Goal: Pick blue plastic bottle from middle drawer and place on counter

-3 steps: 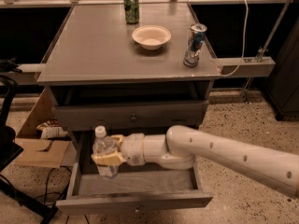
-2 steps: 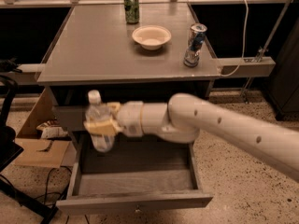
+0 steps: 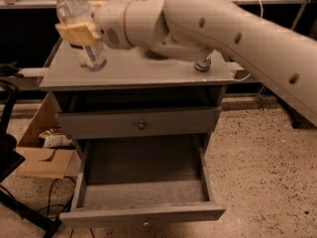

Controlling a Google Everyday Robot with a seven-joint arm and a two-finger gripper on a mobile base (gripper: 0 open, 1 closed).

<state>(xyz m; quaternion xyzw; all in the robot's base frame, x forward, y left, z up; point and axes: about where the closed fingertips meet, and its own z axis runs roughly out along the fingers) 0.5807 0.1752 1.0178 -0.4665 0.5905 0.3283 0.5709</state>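
Note:
My gripper [image 3: 79, 32] is shut on the blue plastic bottle [image 3: 84, 19], a clear bottle with a pale label, and holds it upright in the air over the left part of the counter [image 3: 133, 68]. The bottle's base hangs just above the grey top. The middle drawer [image 3: 143, 182] stands pulled open below, its bare grey floor holding nothing. My pale arm [image 3: 223, 29] crosses the upper frame and hides most of the counter's back.
A silver-blue can [image 3: 203, 63] shows partly under my arm at the counter's right. The closed upper drawer [image 3: 141, 124] has a dark knob. A cardboard box [image 3: 42, 148] lies on the floor at left, a black stand [image 3: 10, 157] beside it.
My gripper has lifted the bottle out of the middle drawer and up above the counter's left side. The drawer floor is now bare. The green can and bowl are now hidden behind my arm.

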